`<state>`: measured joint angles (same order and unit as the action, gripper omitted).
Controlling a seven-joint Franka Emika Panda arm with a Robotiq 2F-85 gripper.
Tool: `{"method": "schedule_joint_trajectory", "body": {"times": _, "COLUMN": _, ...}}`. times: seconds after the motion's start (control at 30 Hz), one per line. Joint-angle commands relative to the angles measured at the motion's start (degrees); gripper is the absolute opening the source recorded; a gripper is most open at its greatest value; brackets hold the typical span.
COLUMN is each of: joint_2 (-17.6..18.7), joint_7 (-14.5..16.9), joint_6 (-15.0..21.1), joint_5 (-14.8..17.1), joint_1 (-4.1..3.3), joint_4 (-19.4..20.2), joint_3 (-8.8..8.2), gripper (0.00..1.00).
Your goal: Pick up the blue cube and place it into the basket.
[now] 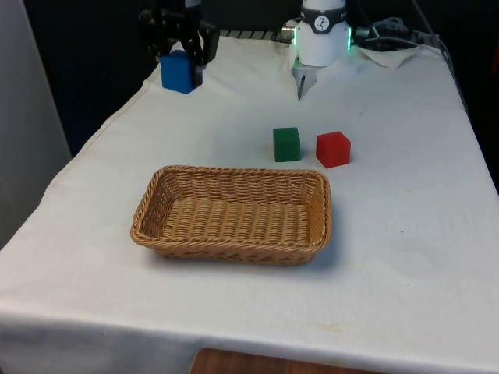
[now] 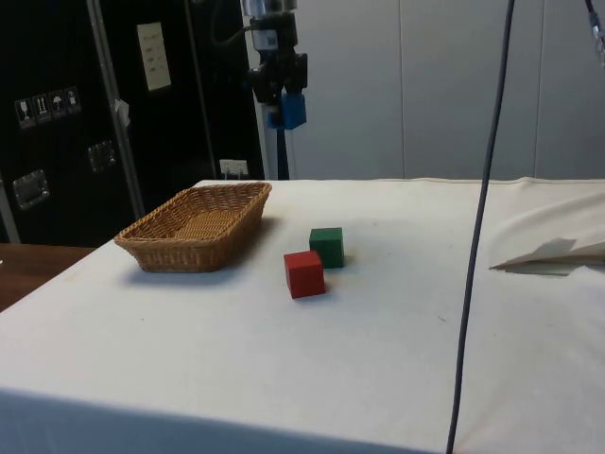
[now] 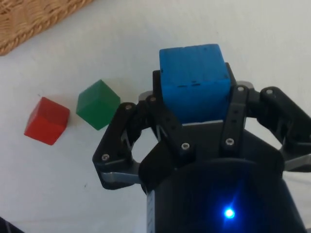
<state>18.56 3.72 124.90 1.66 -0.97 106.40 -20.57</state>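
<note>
One blue cube [image 2: 292, 111] is hanging clamped in the gripper [image 2: 280, 93], high above the table; carrying it squarely over the wicker basket [image 2: 151, 235] before lowering seems wise.

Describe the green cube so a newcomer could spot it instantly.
Start at the wicker basket in the middle of the white cloth. Just beyond its far rim, toward the front view's right, two small cubes sit side by side, apart from each other. The green cube is the one nearer the basket's middle; its neighbour is the red cube, and the blue cube is up in the gripper.
</note>
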Motion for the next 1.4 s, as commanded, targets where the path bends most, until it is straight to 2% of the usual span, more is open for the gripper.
{"method": "schedule_joint_trajectory", "body": {"times": 0.0, "joint_2": 0.46, "joint_7": 0.17, "joint_6": 0.00, "joint_5": 0.06, "joint_1": 0.00, "joint_4": -0.52, "joint_3": 0.06, "gripper": 0.00}}
{"method": "schedule_joint_trajectory", "body": {"times": 0.1, "joint_2": 2.18, "joint_7": 1.03, "joint_6": -0.46, "joint_5": 0.74, "joint_1": 0.17, "joint_4": -2.64, "joint_3": 0.52, "gripper": 0.00}}
{"method": "schedule_joint_trajectory", "body": {"times": 0.23, "joint_2": 3.90, "joint_7": -0.23, "joint_6": -1.32, "joint_5": 0.29, "joint_1": -0.34, "joint_4": -5.27, "joint_3": 0.92, "gripper": 0.00}}
{"method": "schedule_joint_trajectory", "body": {"times": 0.3, "joint_2": 4.53, "joint_7": -0.52, "joint_6": -1.66, "joint_5": 0.34, "joint_1": -0.34, "joint_4": -6.30, "joint_3": 1.32, "gripper": 0.00}}
{"method": "schedule_joint_trajectory", "body": {"times": 0.33, "joint_2": 4.07, "joint_7": -0.23, "joint_6": -0.80, "joint_5": 0.29, "joint_1": -0.17, "joint_4": -5.50, "joint_3": 1.20, "gripper": 0.00}}
{"method": "schedule_joint_trajectory", "body": {"times": 0.5, "joint_2": 6.42, "joint_7": -1.15, "joint_6": -2.23, "joint_5": 0.52, "joint_1": -0.40, "joint_4": -9.51, "joint_3": 2.46, "gripper": 0.00}}
{"method": "schedule_joint_trajectory", "body": {"times": 0.57, "joint_2": 7.16, "joint_7": -1.26, "joint_6": -2.41, "joint_5": 0.57, "joint_1": -0.40, "joint_4": -10.54, "joint_3": 2.81, "gripper": 0.00}}
{"method": "schedule_joint_trajectory", "body": {"times": 0.6, "joint_2": 6.70, "joint_7": -1.20, "joint_6": -1.55, "joint_5": 0.29, "joint_1": -0.34, "joint_4": -9.85, "joint_3": 2.69, "gripper": 0.00}}
{"method": "schedule_joint_trajectory", "body": {"times": 0.67, "joint_2": 8.02, "joint_7": -1.32, "joint_6": -2.58, "joint_5": 0.69, "joint_1": -0.40, "joint_4": -11.69, "joint_3": 3.21, "gripper": 0.00}}
{"method": "schedule_joint_trajectory", "body": {"times": 0.87, "joint_2": 10.77, "joint_7": -0.74, "joint_6": -3.32, "joint_5": 1.09, "joint_1": -0.17, "joint_4": -15.13, "joint_3": 4.24, "gripper": 0.00}}
{"method": "schedule_joint_trajectory", "body": {"times": 0.9, "joint_2": 10.54, "joint_7": -1.15, "joint_6": -2.46, "joint_5": 0.52, "joint_1": -0.40, "joint_4": -14.67, "joint_3": 3.90, "gripper": 0.00}}
{"method": "schedule_joint_trajectory", "body": {"times": 0.93, "joint_2": 11.12, "joint_7": -0.57, "joint_6": -3.44, "joint_5": 1.15, "joint_1": -0.17, "joint_4": -15.53, "joint_3": 4.35, "gripper": 0.00}}
{"method": "schedule_joint_trajectory", "body": {"times": 1.17, "joint_2": 13.98, "joint_7": 0.63, "joint_6": -3.95, "joint_5": 1.66, "joint_1": -0.17, "joint_4": -18.85, "joint_3": 5.27, "gripper": 0.00}}
{"method": "schedule_joint_trajectory", "body": {"times": 1.2, "joint_2": 13.75, "joint_7": 0.23, "joint_6": -2.98, "joint_5": 1.20, "joint_1": -0.40, "joint_4": -18.39, "joint_3": 4.93, "gripper": 0.00}}
{"method": "schedule_joint_trajectory", "body": {"times": 1.23, "joint_2": 14.27, "joint_7": 0.80, "joint_6": -4.01, "joint_5": 1.72, "joint_1": -0.17, "joint_4": -19.25, "joint_3": 5.33, "gripper": 0.00}}
{"method": "schedule_joint_trajectory", "body": {"times": 1.37, "joint_2": 16.21, "joint_7": 1.03, "joint_6": -4.41, "joint_5": 1.95, "joint_1": -0.23, "joint_4": -21.54, "joint_3": 5.96, "gripper": 0.00}}
